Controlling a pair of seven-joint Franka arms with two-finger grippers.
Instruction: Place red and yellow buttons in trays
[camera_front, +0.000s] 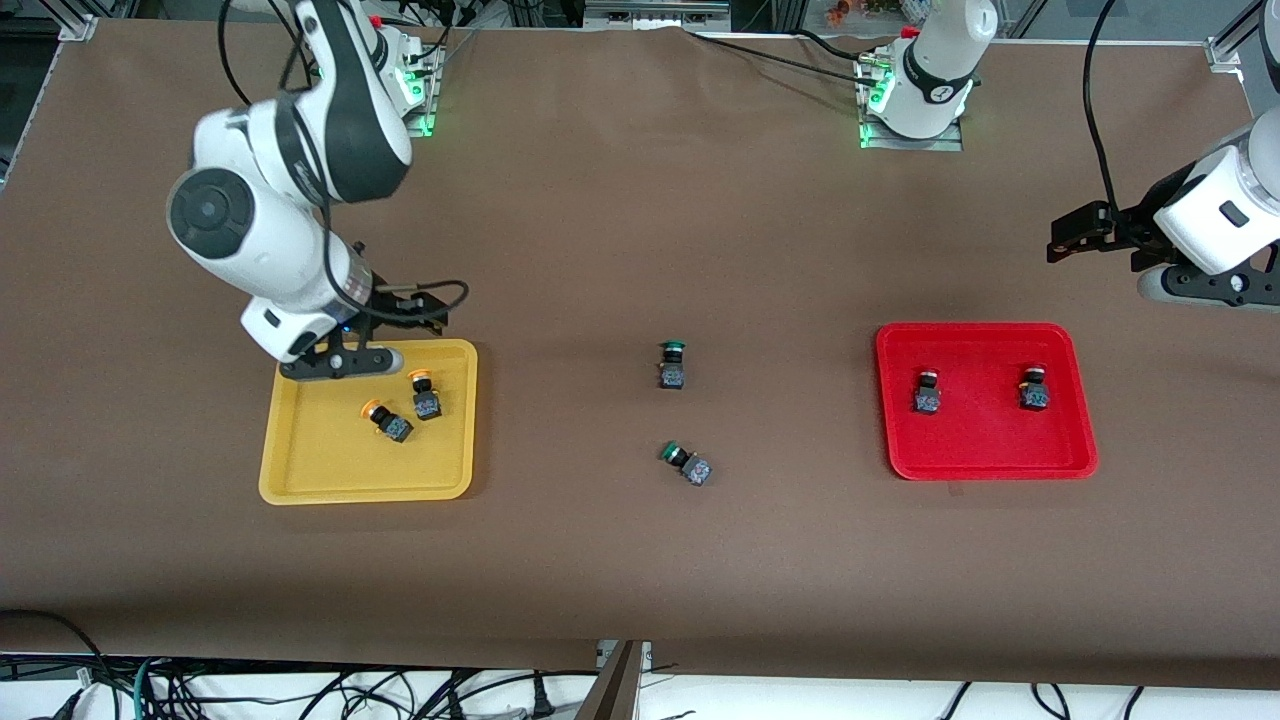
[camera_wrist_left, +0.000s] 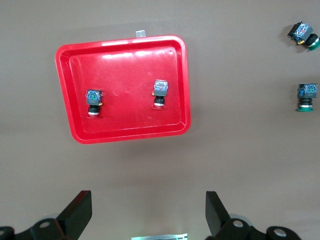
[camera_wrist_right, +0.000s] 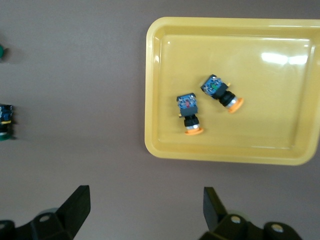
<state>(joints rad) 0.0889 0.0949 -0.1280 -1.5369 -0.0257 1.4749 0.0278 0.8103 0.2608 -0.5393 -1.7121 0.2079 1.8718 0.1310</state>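
Both yellow buttons (camera_front: 400, 408) lie in the yellow tray (camera_front: 300, 470), red buttons (camera_front: 927, 392) in the red tray (camera_front: 985, 460). Right gripper (camera_front: 340, 362) released over the tray rim; left gripper (camera_front: 1095, 235) released, waiting. The withdrawing right gripper is well clear of the rim.

No legible txt or labels.

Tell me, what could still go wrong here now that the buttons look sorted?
The open right gripper hangs over the yellow tray's rim, well above the two yellow buttons; dipping back down might nudge tray or buttons. The green buttons lie loose mid-table, so an arm sweeping across could knock them.
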